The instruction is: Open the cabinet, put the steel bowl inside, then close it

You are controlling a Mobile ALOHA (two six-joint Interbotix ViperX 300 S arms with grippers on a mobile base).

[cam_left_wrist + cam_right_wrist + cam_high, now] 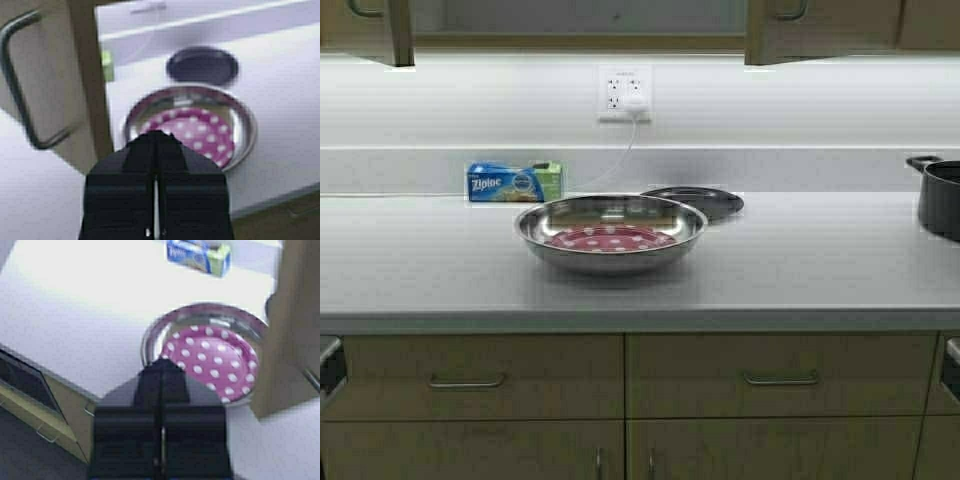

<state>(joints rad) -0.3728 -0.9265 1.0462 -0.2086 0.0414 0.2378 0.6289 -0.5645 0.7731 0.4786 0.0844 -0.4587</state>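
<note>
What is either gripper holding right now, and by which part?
Nothing. The left gripper and right gripper are both shut and empty, up by the cabinet doors. The steel bowl sits free on the counter.

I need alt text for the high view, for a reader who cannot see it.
A steel bowl with a pink, white-dotted plate in it sits on a pale counter, below the cabinet with both doors swung open. Behind it lie a dark plate and a Ziploc box; a black pot stands at the right edge.
</note>
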